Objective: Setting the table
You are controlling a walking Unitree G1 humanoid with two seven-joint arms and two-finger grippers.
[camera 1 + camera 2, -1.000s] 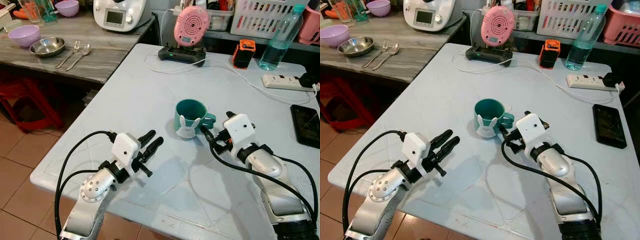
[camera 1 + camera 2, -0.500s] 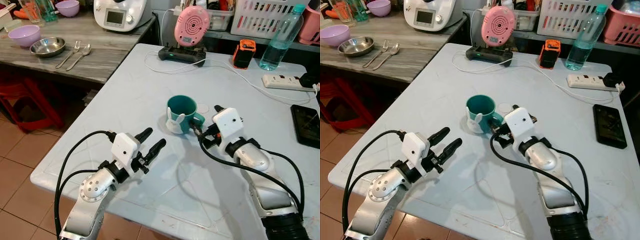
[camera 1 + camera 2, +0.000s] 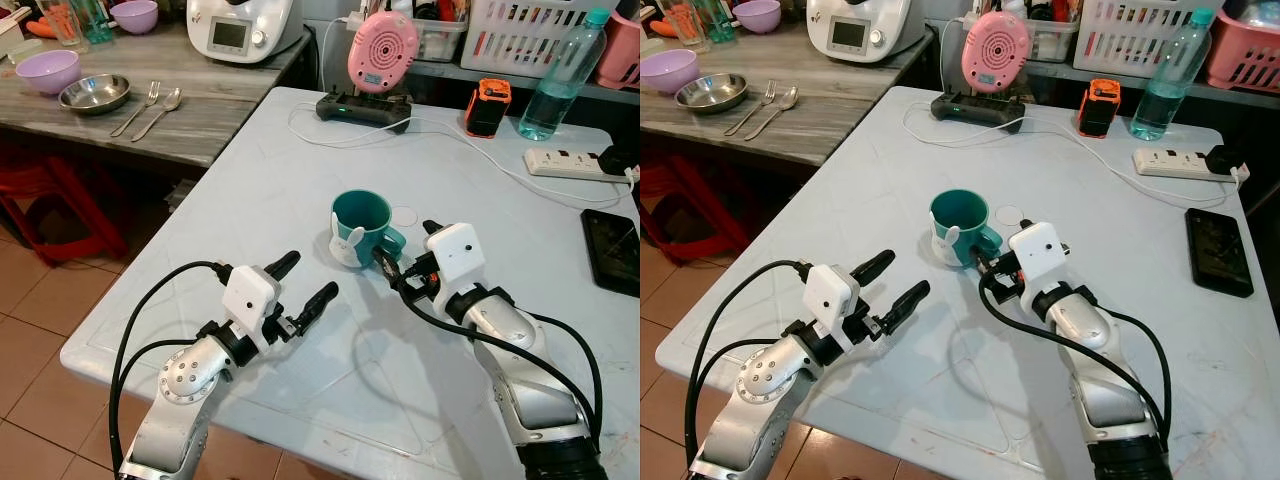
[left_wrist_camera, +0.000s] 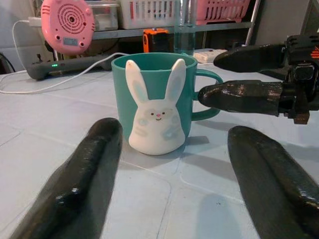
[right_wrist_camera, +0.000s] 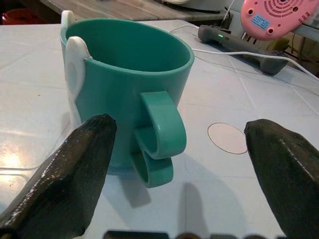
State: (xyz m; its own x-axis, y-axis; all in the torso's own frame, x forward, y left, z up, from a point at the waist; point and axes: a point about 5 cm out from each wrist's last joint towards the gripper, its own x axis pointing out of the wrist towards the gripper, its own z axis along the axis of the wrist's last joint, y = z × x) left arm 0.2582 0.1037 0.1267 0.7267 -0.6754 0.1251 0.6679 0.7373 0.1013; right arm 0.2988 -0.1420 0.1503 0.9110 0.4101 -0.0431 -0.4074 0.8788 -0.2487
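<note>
Teal mug (image 3: 361, 226): stands upright at centre frame on the pale table (image 3: 300, 150), handle turned toward the right gripper (image 5: 174, 164). Right gripper sits just behind the handle, fingers spread wide and gripping nothing; in its wrist view the handle lies between the two fingers, neither touching. Judgement: lined up this way to close on the handle.

Left gripper (image 3: 305, 287) at lower left of centre, jaws parted and empty, aimed at the mug's front; the bunny (image 4: 158, 113) faces it squarely. Probably ready to steady or receive.

Materials: mug looks like smooth glossy plastic, cylindrical, looped handle, raised white rabbit with upright ears. Gripper fingers are black, rounded, slightly shiny. Table surface matt, faintly scratched. At upper left, a steel bowl (image 3: 94, 93), fork and spoon (image 3: 150, 108) lie on the wooden counter.
</note>
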